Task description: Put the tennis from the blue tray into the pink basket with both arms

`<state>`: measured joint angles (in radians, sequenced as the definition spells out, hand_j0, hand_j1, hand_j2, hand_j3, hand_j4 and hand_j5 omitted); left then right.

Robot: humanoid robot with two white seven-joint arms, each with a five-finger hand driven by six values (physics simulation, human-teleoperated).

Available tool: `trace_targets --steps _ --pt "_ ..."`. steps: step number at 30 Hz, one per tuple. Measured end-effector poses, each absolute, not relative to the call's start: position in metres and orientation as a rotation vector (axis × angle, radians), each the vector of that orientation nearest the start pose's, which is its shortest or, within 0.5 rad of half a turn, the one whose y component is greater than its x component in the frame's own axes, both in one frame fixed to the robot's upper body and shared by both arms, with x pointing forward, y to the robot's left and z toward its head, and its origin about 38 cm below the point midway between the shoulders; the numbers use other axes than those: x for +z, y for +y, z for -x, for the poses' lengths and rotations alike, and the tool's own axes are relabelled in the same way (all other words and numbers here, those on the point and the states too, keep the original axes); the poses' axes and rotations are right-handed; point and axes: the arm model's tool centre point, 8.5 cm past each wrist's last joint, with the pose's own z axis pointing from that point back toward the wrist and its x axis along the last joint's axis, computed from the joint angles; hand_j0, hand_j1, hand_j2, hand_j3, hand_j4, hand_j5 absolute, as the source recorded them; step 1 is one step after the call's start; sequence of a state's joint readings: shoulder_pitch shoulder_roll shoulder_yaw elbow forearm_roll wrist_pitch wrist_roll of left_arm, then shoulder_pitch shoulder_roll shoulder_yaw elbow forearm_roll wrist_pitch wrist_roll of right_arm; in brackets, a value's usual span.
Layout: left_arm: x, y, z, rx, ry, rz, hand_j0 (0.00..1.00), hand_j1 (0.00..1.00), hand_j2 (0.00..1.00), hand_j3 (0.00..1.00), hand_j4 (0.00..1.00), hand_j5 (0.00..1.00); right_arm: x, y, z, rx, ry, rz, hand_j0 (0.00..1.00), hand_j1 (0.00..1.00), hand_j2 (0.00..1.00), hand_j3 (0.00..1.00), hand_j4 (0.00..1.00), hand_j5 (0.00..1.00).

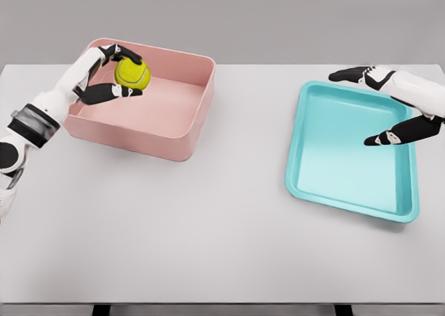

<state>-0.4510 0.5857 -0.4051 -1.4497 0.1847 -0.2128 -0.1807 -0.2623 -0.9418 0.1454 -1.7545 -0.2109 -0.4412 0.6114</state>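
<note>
A yellow-green tennis ball [133, 74] is held over the left part of the pink basket [182, 132], above its floor. My left hand [115, 71] is shut on the ball, with dark fingers above and below it. The blue tray [348, 198] lies on the right side of the table and holds nothing. My right hand [368, 107] hovers over the tray's far right part, fingers spread, holding nothing.
The white table [174, 232] carries only the basket at the back left and the tray at the right. Its front edge runs along the bottom of the view.
</note>
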Motion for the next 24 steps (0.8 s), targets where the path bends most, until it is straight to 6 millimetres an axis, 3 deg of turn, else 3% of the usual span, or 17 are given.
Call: trace_targets --steps 3,6,9,14,18,20,24 --pt "0.194 0.288 -0.457 -0.858 -1.784 -0.077 0.57 0.57 0.57 0.57 0.57 0.57 0.285 -0.344 -0.363 1.556 -1.762 0.094 1.0 1.0 1.0 1.0 1.0 1.0" --pt "0.191 0.287 -0.457 -0.857 -1.774 -0.073 0.85 0.85 0.85 0.85 0.85 0.85 0.284 -0.343 -0.363 1.555 -1.766 0.09 1.0 1.0 1.0 1.0 1.0 1.0" --pt "0.189 0.287 -0.457 -0.857 -1.771 -0.071 0.96 0.96 0.96 0.96 0.96 0.96 0.285 -0.343 -0.363 1.556 -1.769 0.09 1.0 1.0 1.0 1.0 1.0 1.0" --pt "0.192 0.284 -0.453 -0.868 -1.789 -0.058 1.0 1.0 1.0 1.0 1.0 1.0 0.285 -0.344 -0.363 1.56 -1.765 0.094 1.0 1.0 1.0 1.0 1.0 1.0" --pt "0.212 0.272 -0.441 -0.916 -1.875 -0.027 1.0 1.0 1.0 1.0 1.0 1.0 0.282 -0.345 -0.361 1.56 -1.754 0.088 1.0 1.0 1.0 1.0 1.0 1.0" --pt "0.214 0.272 -0.425 -0.958 -1.933 0.002 1.0 1.0 1.0 1.0 1.0 1.0 0.271 -0.345 -0.358 1.552 -1.733 0.067 1.0 1.0 1.0 1.0 1.0 1.0" --pt "0.208 0.281 -0.385 -1.047 -2.04 0.062 1.0 1.0 1.0 1.0 1.0 1.0 0.272 -0.344 -0.358 1.554 -1.741 0.068 1.0 1.0 1.0 1.0 1.0 1.0"
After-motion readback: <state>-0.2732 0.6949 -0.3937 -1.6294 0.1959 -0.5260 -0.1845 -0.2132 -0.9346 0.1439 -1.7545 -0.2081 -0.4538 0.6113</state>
